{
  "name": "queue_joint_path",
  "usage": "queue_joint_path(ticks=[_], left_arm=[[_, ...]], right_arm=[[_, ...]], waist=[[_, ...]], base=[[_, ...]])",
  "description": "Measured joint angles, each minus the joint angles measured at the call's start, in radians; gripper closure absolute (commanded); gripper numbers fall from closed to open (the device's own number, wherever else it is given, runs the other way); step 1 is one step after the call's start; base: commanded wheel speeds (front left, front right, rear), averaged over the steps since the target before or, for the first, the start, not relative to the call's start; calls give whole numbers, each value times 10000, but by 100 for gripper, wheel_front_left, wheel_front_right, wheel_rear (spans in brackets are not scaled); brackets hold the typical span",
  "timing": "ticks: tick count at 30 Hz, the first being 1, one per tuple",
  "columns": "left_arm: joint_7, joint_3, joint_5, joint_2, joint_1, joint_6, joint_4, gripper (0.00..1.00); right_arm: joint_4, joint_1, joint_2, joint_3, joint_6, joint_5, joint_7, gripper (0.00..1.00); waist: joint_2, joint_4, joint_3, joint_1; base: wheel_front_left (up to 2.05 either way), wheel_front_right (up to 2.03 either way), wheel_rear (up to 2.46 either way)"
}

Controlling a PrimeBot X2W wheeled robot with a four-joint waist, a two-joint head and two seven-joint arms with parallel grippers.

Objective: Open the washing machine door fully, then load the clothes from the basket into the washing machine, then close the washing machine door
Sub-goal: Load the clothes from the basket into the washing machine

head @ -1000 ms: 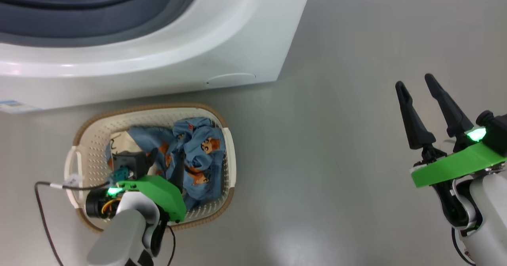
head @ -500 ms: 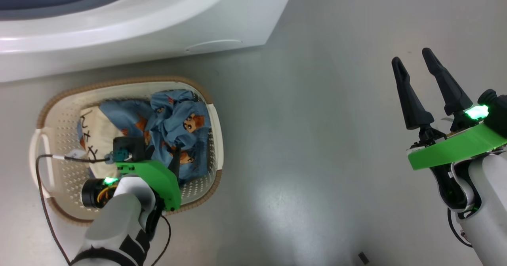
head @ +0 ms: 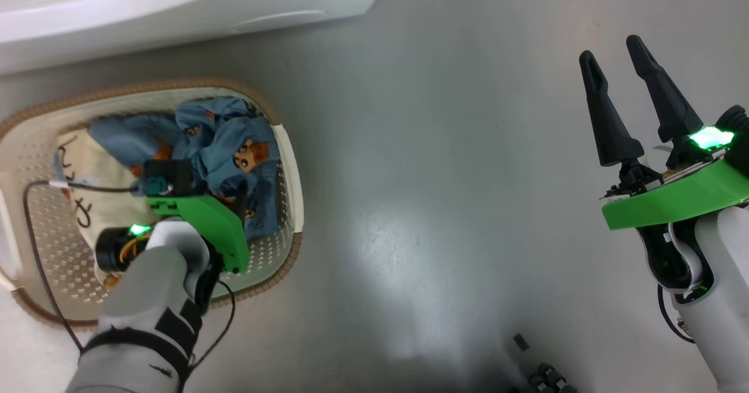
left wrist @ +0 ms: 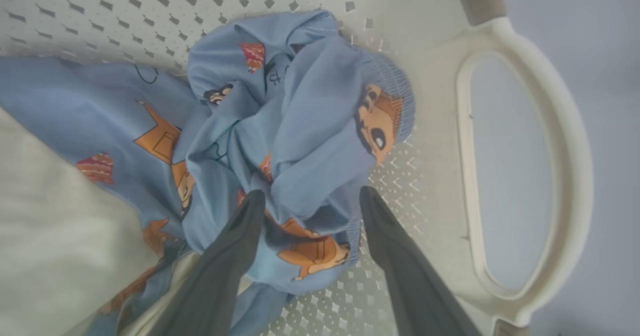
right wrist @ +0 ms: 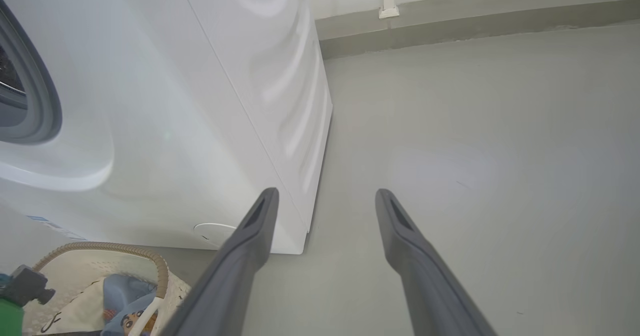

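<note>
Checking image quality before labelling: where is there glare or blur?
Head view: broad glare patch on the floor, basket rim slightly smeared. Left wrist view: clothes sharp, the dark fingers soft. Right wrist view: rippled reflections on the washing machine side.

left hand [left wrist: 310, 194] points down, right hand [head: 611, 49] forward, both spread wide.

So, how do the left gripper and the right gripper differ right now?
The left gripper reaches down into the basket; the right gripper hangs over the floor. The left gripper's fingers straddle a bunch of the clothes; the right gripper's have nothing between them. Both are open.
</note>
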Motion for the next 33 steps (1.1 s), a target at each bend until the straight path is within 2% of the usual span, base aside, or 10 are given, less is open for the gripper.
queue_joint_path(ticks=[8, 18, 25, 26, 27, 28, 33], left_arm=[[529, -6, -25, 274, -597, 109, 84, 0], [1241, -119, -21, 531, -1090, 709, 117, 0], [1375, -186, -29, 596, -1118, 723, 119, 0], [1310, -186, -29, 594, -1118, 723, 119, 15], [1279, -190, -29, 594, -1118, 721, 119, 63], [1202, -190, -33, 589, -1118, 719, 123, 100], [941, -138, -138, 583, -1111, 719, 127, 100]], right_arm=[[-201, -338, 46, -17, 0, -2, 0, 0], [-364, -524, 221, -119, 0, -2, 0, 0], [-414, -561, 219, -226, 2, -2, 0, 0], [-414, -561, 219, -240, 0, -2, 0, 0], [-410, -561, 219, -242, 0, -2, 0, 0], [-410, -561, 219, -244, 0, -2, 0, 0], [-410, -562, 222, -234, 0, -4, 0, 0]], waist=[[0, -241, 705, 0], [0, -483, 1435, -1], [0, -581, 1676, -1], [0, -580, 1688, -1], [0, -576, 1682, -1], [1, -571, 1665, -1], [0, -548, 1514, -1]], base=[[0, 0, 0], [0, 0, 0], [0, 0, 0], [0, 0, 0], [0, 0, 0], [0, 0, 0], [0, 0, 0]])
